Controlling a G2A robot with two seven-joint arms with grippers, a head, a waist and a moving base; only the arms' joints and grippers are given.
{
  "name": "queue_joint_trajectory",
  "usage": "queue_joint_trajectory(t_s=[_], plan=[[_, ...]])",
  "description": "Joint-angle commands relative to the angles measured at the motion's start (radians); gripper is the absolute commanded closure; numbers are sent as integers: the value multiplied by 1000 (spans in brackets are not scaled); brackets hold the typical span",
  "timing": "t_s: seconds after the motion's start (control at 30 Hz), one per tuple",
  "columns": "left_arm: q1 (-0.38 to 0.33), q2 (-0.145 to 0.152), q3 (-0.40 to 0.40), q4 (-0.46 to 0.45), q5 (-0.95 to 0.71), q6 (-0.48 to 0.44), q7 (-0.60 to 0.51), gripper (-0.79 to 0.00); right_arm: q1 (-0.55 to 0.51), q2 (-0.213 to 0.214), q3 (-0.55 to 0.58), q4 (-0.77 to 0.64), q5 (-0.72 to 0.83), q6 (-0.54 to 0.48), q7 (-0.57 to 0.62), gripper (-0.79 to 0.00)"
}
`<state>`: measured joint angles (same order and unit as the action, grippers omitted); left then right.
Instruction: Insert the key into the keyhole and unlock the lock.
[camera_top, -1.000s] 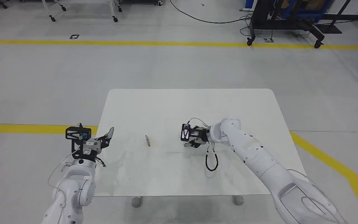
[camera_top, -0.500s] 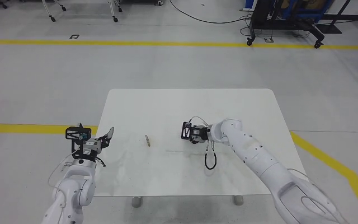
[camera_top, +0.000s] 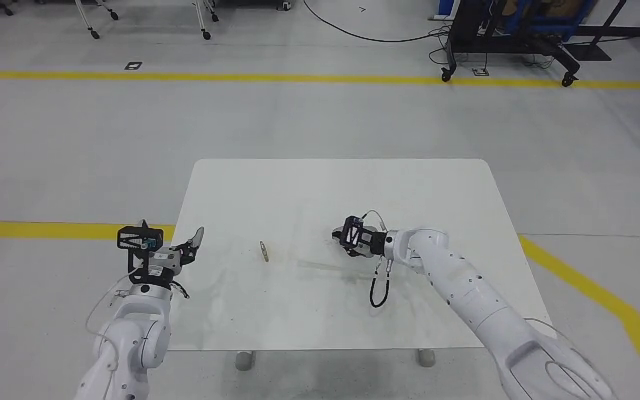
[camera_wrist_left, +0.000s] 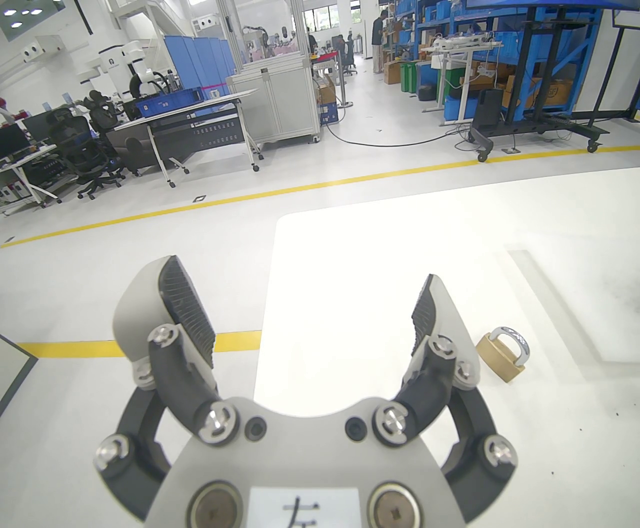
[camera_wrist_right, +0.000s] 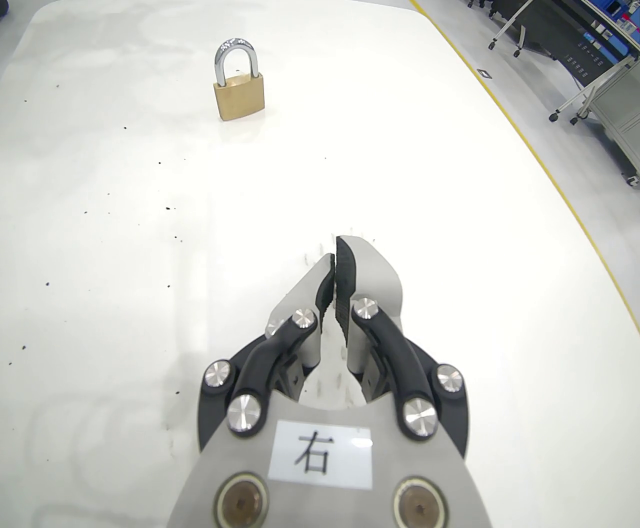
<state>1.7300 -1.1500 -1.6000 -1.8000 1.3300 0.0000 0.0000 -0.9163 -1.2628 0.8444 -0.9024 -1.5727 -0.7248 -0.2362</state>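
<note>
Entry: brass padlock (camera_top: 264, 250), shackle closed, apparently stood on its base on the left part of the table (camera_top: 440, 190), broad faces turned toward 3 and 9 o'clock; the keyhole is not seen. Right gripper (camera_wrist_right: 334, 252): held low over the table at 3 o'clock of the padlock, near it but apart, pads pressed together; no key is seen, and whether one is pinched between them cannot be told. Left gripper (camera_wrist_left: 300, 272): held at the table's 9 o'clock edge, at 9 o'clock of the padlock, fingers spread wide, nothing grasped. Step judged in hand: the key is to be brought to the lock. Recommended handling: the padlock body should first be clamped and tipped by the left gripper so that the keyhole is exposed toward 3 o'clock; the key should be lined up squarely and pushed in gently, never forced.
</note>
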Motion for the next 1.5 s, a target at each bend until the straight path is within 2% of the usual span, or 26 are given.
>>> queue_joint_trajectory(t_s=[0.0,0.2,0.37,0.47,0.63,0.73,0.83,1.07,1.27,1.47], plan=[[0,0,0,0,0,0,0,-785,0,0,0,0,0,0,0,0],[-9,-1,11,-21,20,-6,-7,-785,-26,7,26,-42,31,25,-58,0],[-72,-5,96,-61,66,-64,-71,-785,-42,16,43,-57,34,-3,-107,0],[-137,-9,156,-72,85,-117,-115,-785,-42,15,39,-46,41,-8,-89,0],[-291,-15,265,-67,160,-229,-234,-785,-30,8,26,-15,52,-13,-76,0],[-397,-26,361,-8,249,-238,-363,-785,-27,4,25,-4,50,31,-72,0],[-508,-46,456,71,254,-244,-444,-785,-27,3,27,1,60,31,-101,0],[-693,-95,637,299,280,-241,-531,-785,-23,2,24,12,49,33,-141,0],[-788,-140,748,474,294,-199,-533,-785,-17,3,20,22,32,31,-176,0],[-850,-176,819,614,330,-168,-519,-785,-6,-2,17,54,40,33,-189,0]])
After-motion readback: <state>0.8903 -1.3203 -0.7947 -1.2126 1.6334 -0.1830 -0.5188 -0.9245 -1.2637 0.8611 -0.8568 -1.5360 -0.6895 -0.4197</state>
